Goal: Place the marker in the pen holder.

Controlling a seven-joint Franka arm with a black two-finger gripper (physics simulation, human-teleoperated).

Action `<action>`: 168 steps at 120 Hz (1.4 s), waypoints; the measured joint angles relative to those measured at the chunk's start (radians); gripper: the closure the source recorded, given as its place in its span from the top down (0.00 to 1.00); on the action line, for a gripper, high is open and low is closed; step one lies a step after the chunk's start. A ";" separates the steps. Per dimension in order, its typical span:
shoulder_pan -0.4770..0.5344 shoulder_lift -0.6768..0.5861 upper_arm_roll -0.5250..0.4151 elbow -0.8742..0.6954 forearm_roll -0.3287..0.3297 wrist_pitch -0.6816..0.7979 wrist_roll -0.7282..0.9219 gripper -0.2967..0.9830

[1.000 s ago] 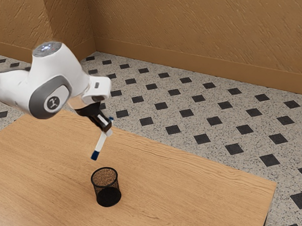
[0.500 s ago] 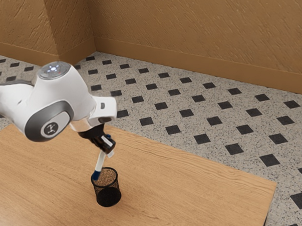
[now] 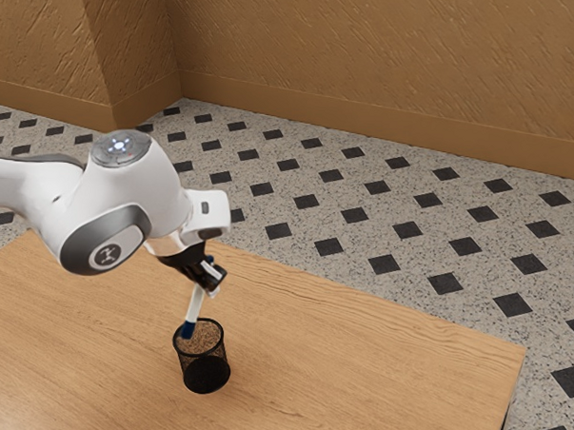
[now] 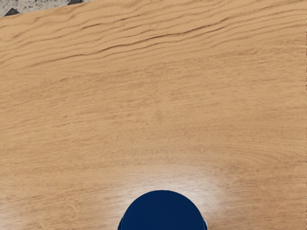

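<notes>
My gripper [image 3: 208, 284] is above the pen holder, shut on the upper part of the marker. The white marker [image 3: 195, 306] hangs down from it at a slight tilt, its dark blue lower end at the holder's rim on the exterior view's left; whether that end is inside the mouth I cannot tell for certain. The pen holder [image 3: 205, 368], a black mesh cup, stands upright on the table. In the wrist view the marker's round blue end [image 4: 163, 213] shows large at the lower edge.
The wooden table [image 3: 356, 370] extends around the holder, with its far edge behind the gripper. Beyond lie a speckled floor with dark diamonds [image 3: 384, 264] and a brown wall [image 3: 370, 66].
The hand has come down toward the holder with the marker in its grip, mostly in the first half second. Since then it has shifted slightly to the exterior view's right. The holder has stayed put.
</notes>
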 joint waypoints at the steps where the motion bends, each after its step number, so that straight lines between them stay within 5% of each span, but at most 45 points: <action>1: 0.000 0.000 0.000 0.000 0.000 0.001 -0.002 0.18; 73: 0.001 0.020 -0.012 -0.049 0.006 0.041 -0.112 0.18; 111: 0.015 0.050 -0.012 -0.035 0.151 0.070 -0.142 0.18; 157: 0.015 0.008 -0.045 -0.055 0.190 0.085 -0.209 0.19; 168: 0.014 -0.005 -0.054 -0.060 0.180 0.078 -0.219 0.34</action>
